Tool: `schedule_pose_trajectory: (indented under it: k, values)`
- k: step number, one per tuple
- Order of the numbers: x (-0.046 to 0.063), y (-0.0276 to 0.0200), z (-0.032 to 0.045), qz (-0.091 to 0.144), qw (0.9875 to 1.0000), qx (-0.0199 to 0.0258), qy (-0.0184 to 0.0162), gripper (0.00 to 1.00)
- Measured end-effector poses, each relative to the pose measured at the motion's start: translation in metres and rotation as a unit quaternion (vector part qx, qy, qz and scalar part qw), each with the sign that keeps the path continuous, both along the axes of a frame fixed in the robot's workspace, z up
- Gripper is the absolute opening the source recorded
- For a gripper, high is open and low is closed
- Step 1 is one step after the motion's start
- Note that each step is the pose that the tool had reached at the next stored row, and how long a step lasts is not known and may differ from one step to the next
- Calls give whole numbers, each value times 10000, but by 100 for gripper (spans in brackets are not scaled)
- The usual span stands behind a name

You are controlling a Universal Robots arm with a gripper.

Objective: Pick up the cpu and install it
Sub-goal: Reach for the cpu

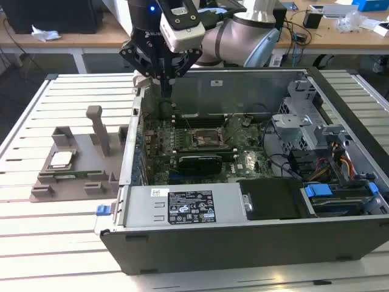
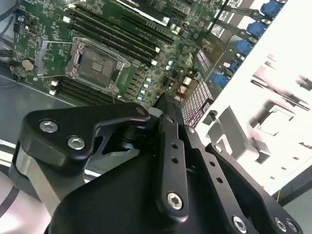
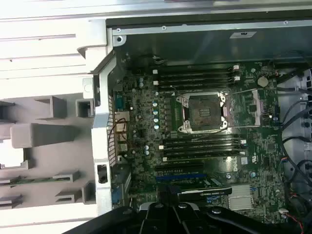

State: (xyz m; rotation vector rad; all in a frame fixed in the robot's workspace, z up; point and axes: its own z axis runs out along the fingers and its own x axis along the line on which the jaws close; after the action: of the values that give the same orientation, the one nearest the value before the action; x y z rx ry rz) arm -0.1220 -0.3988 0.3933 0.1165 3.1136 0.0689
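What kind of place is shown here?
Probably a robotics lab set up for computer assembly: a robot arm above an open computer case on a slatted table, the cpu lying in a grey fixture, cluttered workbenches behind.

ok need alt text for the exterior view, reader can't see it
A robot arm's gripper hangs over the far edge of an open computer case, toward the exterior view's left. The cpu lies outside the case in a grey holder on the white slatted table. A green motherboard lies inside the case.
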Motion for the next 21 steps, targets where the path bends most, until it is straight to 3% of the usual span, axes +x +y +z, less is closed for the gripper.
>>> schedule_pose_trajectory:
  k: [4,10,16,21]
  values:
    - [-191,0,0,0,10000,0,0,11]
    - [-374,0,0,-1,10000,0,0,11]
    - [-728,0,0,-1,10000,-1,0,11]
    - [-888,0,0,0,10000,0,0,11]
